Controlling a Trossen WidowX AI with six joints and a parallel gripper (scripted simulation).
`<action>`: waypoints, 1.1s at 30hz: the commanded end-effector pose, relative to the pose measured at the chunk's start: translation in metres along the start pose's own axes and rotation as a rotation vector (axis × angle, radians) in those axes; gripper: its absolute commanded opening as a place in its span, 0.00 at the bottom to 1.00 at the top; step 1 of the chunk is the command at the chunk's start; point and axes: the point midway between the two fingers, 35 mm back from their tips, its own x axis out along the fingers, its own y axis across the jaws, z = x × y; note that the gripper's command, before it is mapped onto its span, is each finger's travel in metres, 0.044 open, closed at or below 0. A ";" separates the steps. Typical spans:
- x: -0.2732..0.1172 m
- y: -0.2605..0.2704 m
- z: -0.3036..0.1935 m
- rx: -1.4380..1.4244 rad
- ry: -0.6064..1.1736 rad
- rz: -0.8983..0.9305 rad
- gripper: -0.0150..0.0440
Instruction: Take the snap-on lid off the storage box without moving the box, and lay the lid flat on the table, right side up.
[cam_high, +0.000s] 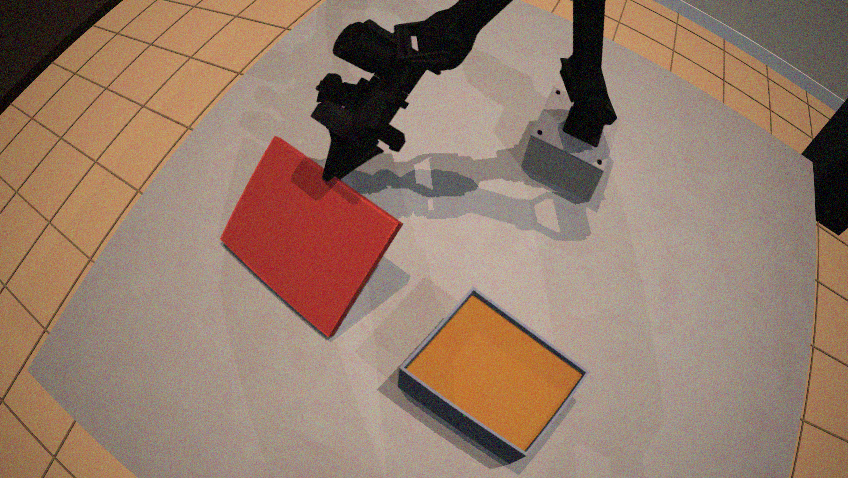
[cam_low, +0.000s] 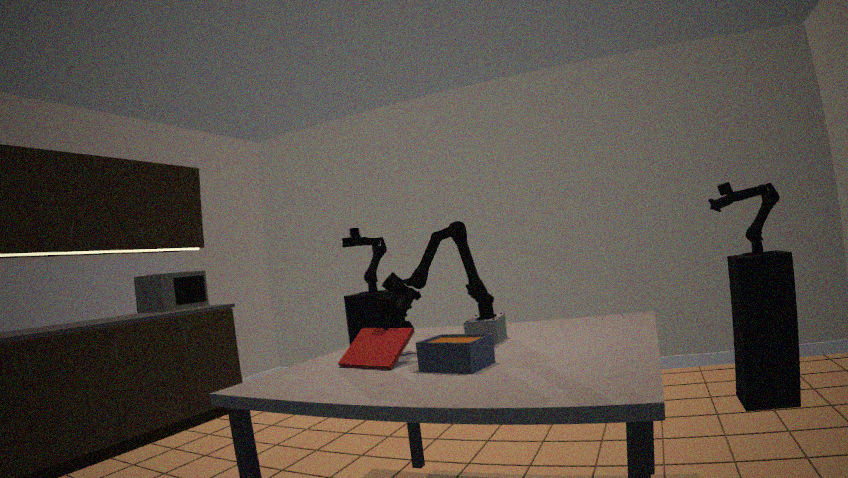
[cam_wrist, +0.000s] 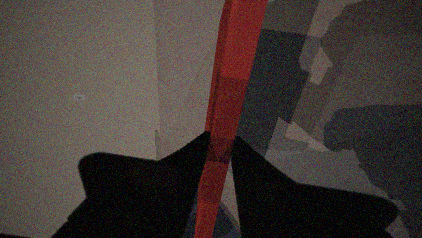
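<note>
The red lid (cam_high: 308, 249) (cam_low: 377, 349) (cam_wrist: 234, 60) is off the box and tilted, its outer face up. Its edge towards the arm's base is raised; its opposite edge is down at the table (cam_high: 700, 332) (cam_low: 534, 391), touching or very nearly so. My gripper (cam_high: 330, 178) (cam_wrist: 221, 138) is shut on the middle of the raised edge. In the wrist view the lid's red edge runs between the two black fingertips. The storage box (cam_high: 457, 415) (cam_low: 442, 357) stands open and upright beside the lid, apart from it, with an orange inside. The lid's underside is hidden.
The arm's grey base block (cam_high: 561, 169) (cam_low: 485, 328) stands at the back of the table. Two other arms on black pedestals (cam_low: 766, 332) (cam_low: 356, 314) stand beyond the table. A counter (cam_low: 118, 380) with a grey microwave (cam_low: 155, 292) is at the left.
</note>
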 end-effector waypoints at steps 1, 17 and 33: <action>0.004 -0.010 -0.003 0.013 0.007 -0.021 0.25; 0.012 -0.020 -0.003 0.013 0.007 -0.022 0.25; 0.020 -0.031 -0.003 0.013 0.007 -0.022 0.25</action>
